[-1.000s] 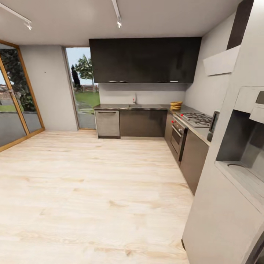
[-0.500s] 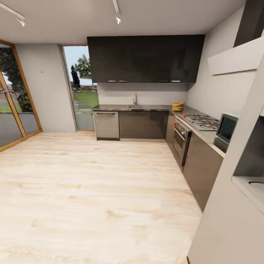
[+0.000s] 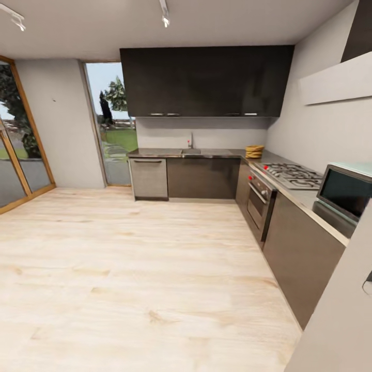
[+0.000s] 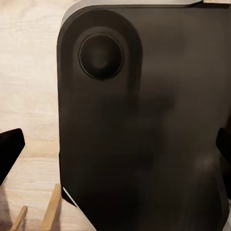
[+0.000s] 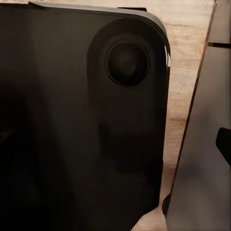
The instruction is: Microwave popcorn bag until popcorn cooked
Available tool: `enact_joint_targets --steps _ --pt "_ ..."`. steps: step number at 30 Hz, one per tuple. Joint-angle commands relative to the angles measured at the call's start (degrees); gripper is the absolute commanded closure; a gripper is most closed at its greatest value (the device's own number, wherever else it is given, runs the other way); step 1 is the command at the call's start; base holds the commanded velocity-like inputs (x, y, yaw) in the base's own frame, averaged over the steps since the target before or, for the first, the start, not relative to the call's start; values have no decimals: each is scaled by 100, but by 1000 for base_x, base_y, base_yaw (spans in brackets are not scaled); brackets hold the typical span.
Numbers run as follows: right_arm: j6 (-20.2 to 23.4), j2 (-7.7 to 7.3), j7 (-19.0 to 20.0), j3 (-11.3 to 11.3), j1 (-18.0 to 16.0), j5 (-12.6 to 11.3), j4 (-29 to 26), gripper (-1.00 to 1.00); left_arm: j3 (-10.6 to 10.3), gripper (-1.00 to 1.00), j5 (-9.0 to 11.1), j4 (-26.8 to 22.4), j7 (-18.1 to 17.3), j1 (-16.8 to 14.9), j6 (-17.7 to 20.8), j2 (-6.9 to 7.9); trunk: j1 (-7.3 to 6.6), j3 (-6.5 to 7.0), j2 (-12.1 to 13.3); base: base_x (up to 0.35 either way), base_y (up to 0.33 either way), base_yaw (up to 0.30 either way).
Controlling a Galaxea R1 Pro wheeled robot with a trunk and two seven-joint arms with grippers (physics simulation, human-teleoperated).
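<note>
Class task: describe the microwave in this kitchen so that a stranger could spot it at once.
Follow the right-hand countertop from the gas hob toward the camera. The microwave sits there: a pale mint box with a dark glass door, unlike the steel oven built in below the hob.

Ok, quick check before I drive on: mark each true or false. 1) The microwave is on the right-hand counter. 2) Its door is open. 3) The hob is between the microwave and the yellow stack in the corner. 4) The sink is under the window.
1) True: the microwave sits on the countertop.
2) False: the door looks shut.
3) True: the gas hob lies before the yellow stack.
4) False: the sink is under the dark wall cabinets.
</note>
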Motion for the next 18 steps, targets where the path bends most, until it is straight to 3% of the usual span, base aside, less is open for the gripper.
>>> enact_joint_targets --steps 1,18 --pt "-20 0 -1 1 -1 2 1 -100 5 -100 28 -5 -1 0 -4 0 3 -4 -2 323 77 0" --pt "-103 0 -10 -23 -1 -50 1 -100 5 -100 23 -2 -1 0 -4 -3 3 -4 -2 323 94 0"
